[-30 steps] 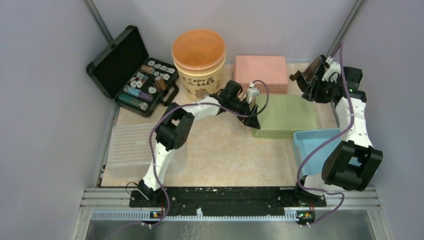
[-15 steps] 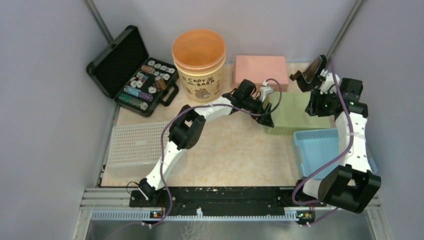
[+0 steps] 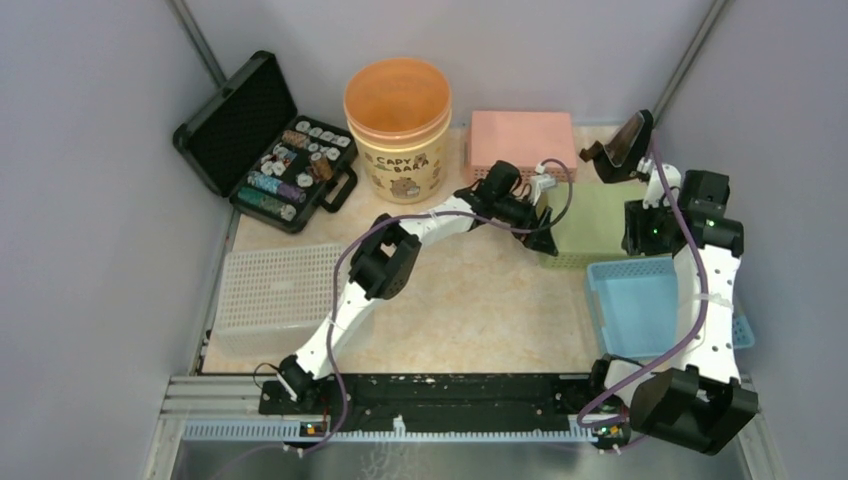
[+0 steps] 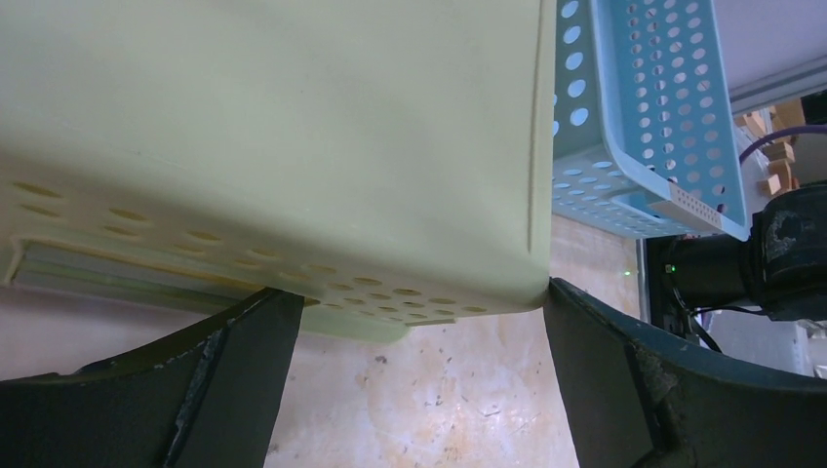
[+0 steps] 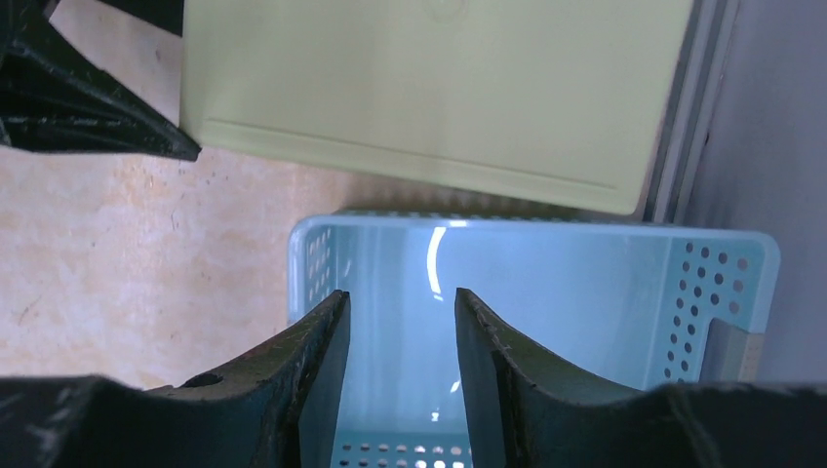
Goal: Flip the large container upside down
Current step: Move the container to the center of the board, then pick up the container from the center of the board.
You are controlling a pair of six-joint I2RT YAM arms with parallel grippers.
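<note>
1. Grey walls (image 3: pixel 100 250) close in a beige table (image 3: pixel 470 300), seen from above. Round its edges stand an orange tub (image 3: pixel 398 120), an open black case (image 3: pixel 265 140), a pink basket (image 3: pixel 520 140), a white basket (image 3: pixel 265 300) and a blue basket (image 3: pixel 630 310). We take the green basket (image 3: pixel 590 225) at the far right for the large container (both arms gather at it, though the tub is a rival). It lies flat base up with its rim on the table, just beside the blue basket.
2. From the same view, the left gripper (image 3: pixel 548 232) reaches across to the green basket's left side. The right gripper (image 3: pixel 638 232) hangs over the seam between green and blue. We judge that the left arm is sliding the basket to the right along the table.
3. At the left wrist, the left gripper (image 4: pixel 419 312) is spread to its widest. Its fingers flank a lower corner of the green basket (image 4: pixel 293 146) and hold nothing. The low placing, we think, is to push the basket's side to the right. The blue basket (image 4: pixel 644 107) sits just past that corner.
4. At the right wrist, the right gripper (image 5: pixel 400 302) stands partly open and empty. It points down at the blue basket (image 5: pixel 585 283), with the green basket (image 5: pixel 429 88) just beyond. It is not yet over the green wall, so we judge its grasp has not begun.
</note>
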